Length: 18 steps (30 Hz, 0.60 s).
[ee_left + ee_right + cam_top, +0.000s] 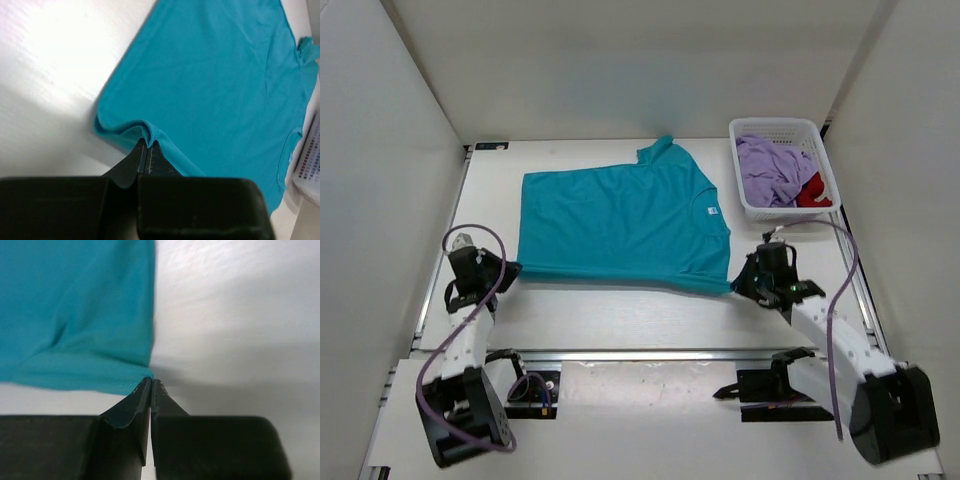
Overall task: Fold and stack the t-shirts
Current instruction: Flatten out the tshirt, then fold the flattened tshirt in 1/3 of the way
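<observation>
The teal t-shirt (620,225) lies spread nearly flat on the middle of the white bench (620,315), turned sideways in the top view: its bottom hem faces 9 o'clock, its neck opening with a small white label faces 3 o'clock, and one sleeve sticks out toward 12 o'clock. At about 2 o'clock from it, just beside its far right edge but apart from it, stands a white lattice basket (776,125). Inside the basket the lavender t-shirt (770,170) sits crumpled and fills most of the space, and the red t-shirt (813,192) shows as a small bunch in the near right corner, partly tucked beneath the lavender cloth. The left gripper (146,145) is at the teal shirt's 8 o'clock corner with its jaws pressed fully together on the hem, and the wrist view shows a small ridge of cloth puckered up right at the fingertips. The right gripper (151,382) is at the shirt's 4 o'clock corner, its jaws likewise closed tight, with the very tip of the stitched corner caught between them; the cloth next to it rises in a soft fold. Both arms reach in low from the near edge of the bench, one at each near corner of the shirt.
</observation>
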Each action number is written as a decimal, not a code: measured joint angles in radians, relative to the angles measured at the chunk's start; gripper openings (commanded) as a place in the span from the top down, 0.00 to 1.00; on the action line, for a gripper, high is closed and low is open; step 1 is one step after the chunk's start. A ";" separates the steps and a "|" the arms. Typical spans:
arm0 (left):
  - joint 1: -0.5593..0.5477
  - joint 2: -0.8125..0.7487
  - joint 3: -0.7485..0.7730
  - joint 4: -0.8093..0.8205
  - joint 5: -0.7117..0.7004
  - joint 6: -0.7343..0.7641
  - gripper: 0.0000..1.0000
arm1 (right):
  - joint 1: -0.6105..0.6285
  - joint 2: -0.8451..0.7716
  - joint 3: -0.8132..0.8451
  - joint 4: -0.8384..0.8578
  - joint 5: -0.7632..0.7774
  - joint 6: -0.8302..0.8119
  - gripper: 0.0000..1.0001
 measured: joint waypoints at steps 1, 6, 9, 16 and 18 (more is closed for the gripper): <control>0.002 -0.026 0.000 -0.026 0.011 0.008 1.00 | 0.030 -0.041 -0.018 -0.013 0.016 0.022 1.00; 0.000 -0.163 -0.002 -0.100 0.022 0.040 1.00 | 0.093 -0.303 -0.085 -0.116 -0.023 0.078 1.00; 0.003 -0.142 -0.002 -0.093 0.036 0.029 1.00 | 0.006 -0.267 -0.068 -0.116 -0.065 0.070 1.00; -0.005 0.016 0.023 -0.037 0.037 -0.034 1.00 | 0.031 0.095 0.186 -0.084 -0.049 0.017 1.00; 0.010 0.053 0.032 -0.014 0.037 -0.050 1.00 | 0.047 0.203 0.291 -0.066 -0.038 -0.003 1.00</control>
